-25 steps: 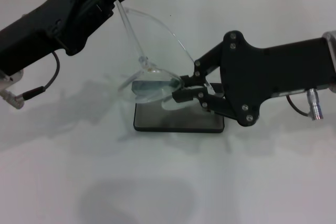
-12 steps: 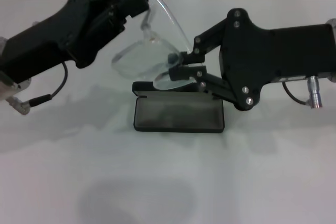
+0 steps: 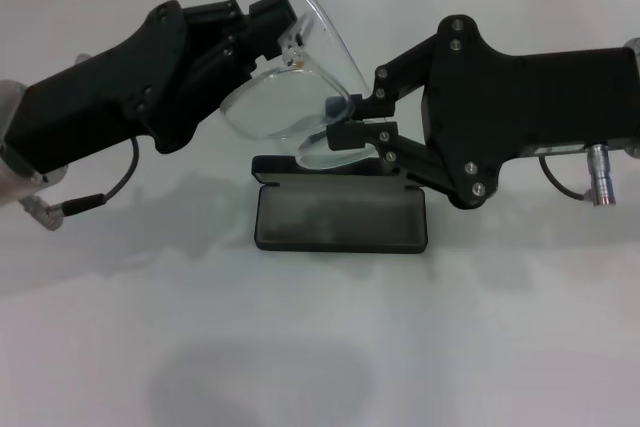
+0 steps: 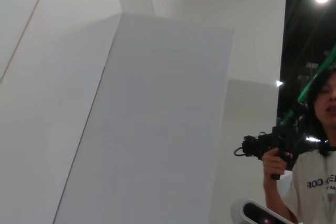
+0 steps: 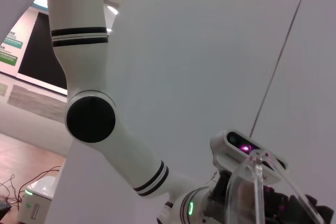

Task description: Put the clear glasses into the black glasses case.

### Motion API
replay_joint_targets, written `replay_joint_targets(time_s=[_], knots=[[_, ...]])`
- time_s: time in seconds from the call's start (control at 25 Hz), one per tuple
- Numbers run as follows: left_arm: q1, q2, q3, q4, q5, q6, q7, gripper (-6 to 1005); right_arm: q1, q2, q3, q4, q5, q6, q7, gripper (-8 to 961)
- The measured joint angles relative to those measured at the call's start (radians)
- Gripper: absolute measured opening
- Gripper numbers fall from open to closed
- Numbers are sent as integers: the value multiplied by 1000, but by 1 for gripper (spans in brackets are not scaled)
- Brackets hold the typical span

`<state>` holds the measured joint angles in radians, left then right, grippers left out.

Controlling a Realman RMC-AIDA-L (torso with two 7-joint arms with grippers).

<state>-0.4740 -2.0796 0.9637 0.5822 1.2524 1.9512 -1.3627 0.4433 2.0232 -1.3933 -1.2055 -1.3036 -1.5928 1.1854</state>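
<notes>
Both arms are in over the white surface (image 3: pixel 320 347) from my head camera, and between them they carry the clear glasses (image 3: pixel 290 107) in the air, above and just behind the black glasses case (image 3: pixel 340 217). I see the left gripper (image 3: pixel 285 32) reaching in from the left, its fingers closed on the upper end of the glasses near one clear arm, which sticks up towards the back wall. My right gripper (image 3: pixel 340 122) comes in from the right, with its fingers (image 3: pixel 350 135) narrowed onto the lower edge of the curved lens, so the glasses hang tilted between the two holds. Below them the case lies open and flat on the surface, its dark grey inside facing up, its lid standing along the far edge, and the glasses do not touch it. From the right wrist camera I can make out part of the glasses (image 5: pixel 262 182) against a white robot arm (image 5: pixel 89 114). From the left wrist camera I only get white wall panels and a person (image 4: pixel 310 166) holding a black device
</notes>
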Motion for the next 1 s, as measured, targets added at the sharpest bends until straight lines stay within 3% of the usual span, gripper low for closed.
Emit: replay_joint_targets(time_s=[0.36,0.72,1.0], knots=[[7,-2,-62,-38,-11,6,16,83,-9,1,-8,13,16,-12,-1,69],[-17,-2,29,-33,-7,39,19,82,-2,2,-9,42,28,-14,-3,69],[-19,-6,22,-41,-36,38,21,82,0,1,-12,52,28,-31,-3,68]])
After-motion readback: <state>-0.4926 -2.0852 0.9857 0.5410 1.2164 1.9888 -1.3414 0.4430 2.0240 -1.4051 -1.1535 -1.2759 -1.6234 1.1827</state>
